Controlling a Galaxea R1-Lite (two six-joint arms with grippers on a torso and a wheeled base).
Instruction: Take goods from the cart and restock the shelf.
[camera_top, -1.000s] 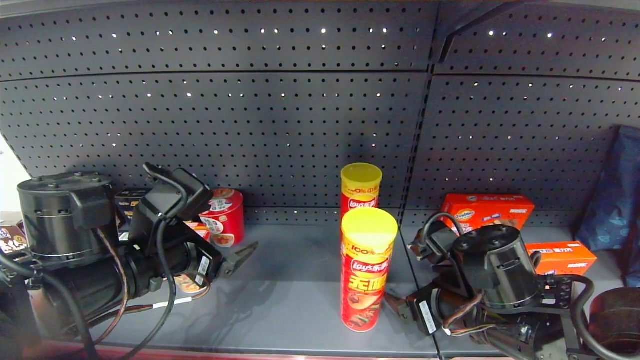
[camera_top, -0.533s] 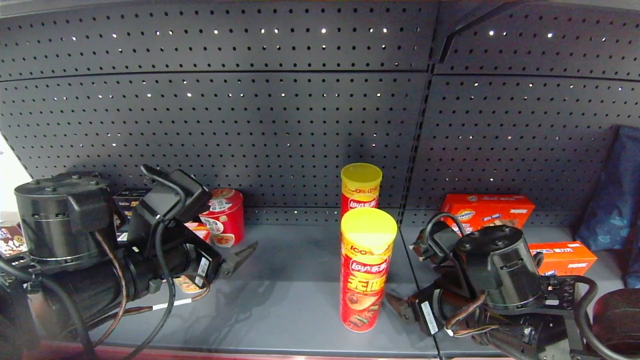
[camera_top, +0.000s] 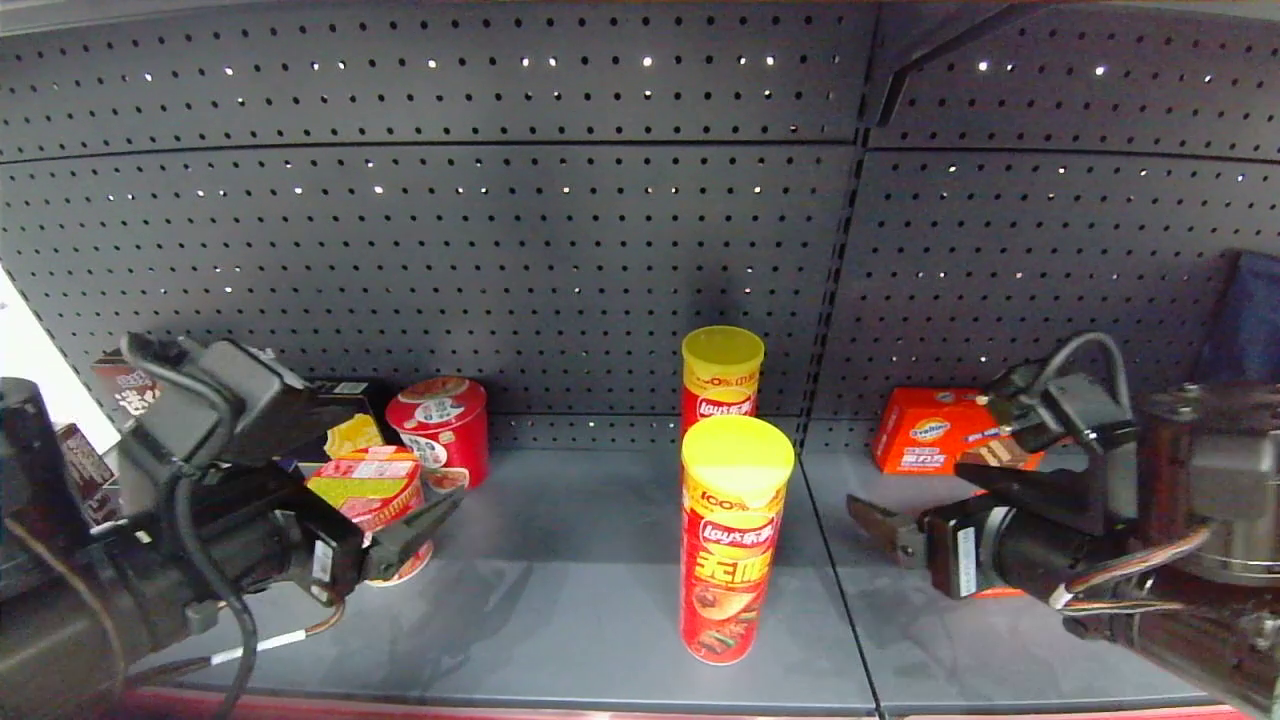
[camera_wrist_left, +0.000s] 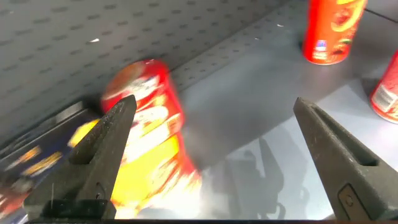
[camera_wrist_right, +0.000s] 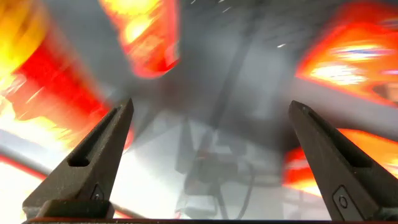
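Chip can (camera_top: 737, 540) upright, front of shelf (camera_top: 580, 600)

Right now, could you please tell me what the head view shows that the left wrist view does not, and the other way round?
Head view only: the orange box and the right hand, open near it.
Left wrist view only: both fingers of the left hand, spread with nothing between them.
Shared: the front can, the rear can, a noodle cup (blurred in the wrist view) and the shelf.
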